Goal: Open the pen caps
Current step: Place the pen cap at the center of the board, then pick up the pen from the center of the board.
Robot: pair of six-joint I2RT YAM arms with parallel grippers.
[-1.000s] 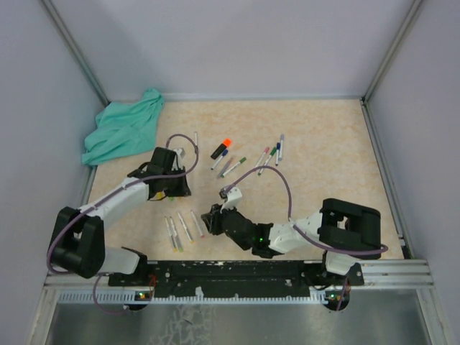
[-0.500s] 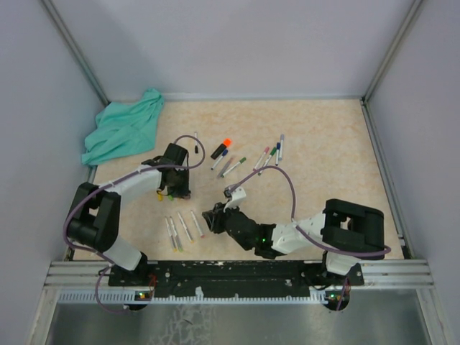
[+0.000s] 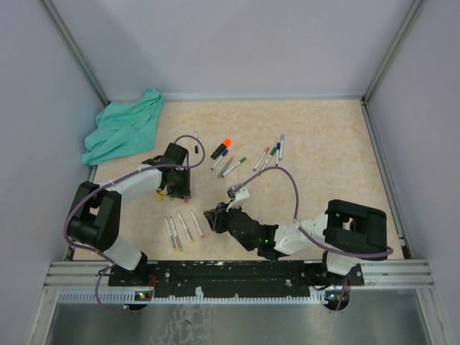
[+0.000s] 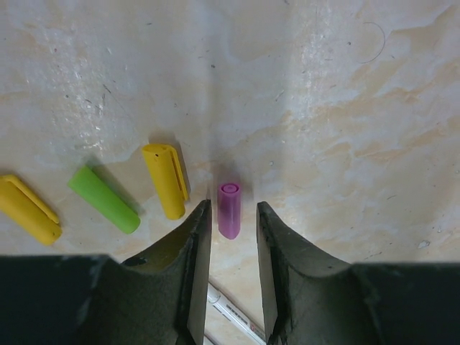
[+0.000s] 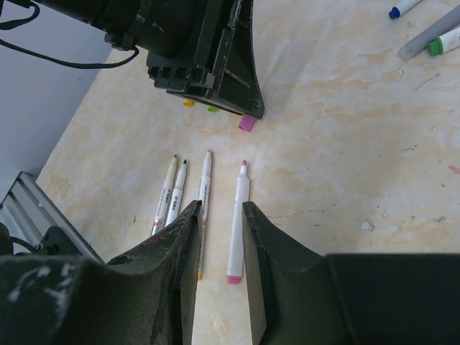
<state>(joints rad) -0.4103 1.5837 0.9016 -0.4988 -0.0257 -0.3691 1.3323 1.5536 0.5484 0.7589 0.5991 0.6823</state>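
Over the last second my left arm (image 3: 133,183) has folded in, and its gripper has come down toward the table. The left gripper (image 3: 177,188) is slightly parted and holds nothing, so I judge this cap delivered, with capped pens (image 3: 267,155) left to do. The right gripper (image 5: 220,205) is narrowly parted and empty. The purple cap (image 4: 230,209) lies on the table between the left fingertips beside a yellow cap (image 4: 166,180) — its long axis runs along the fingers, ringed end pointing away from the wrist.

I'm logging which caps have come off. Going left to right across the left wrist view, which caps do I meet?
outer yellow cap → green cap → inner yellow cap → purple cap
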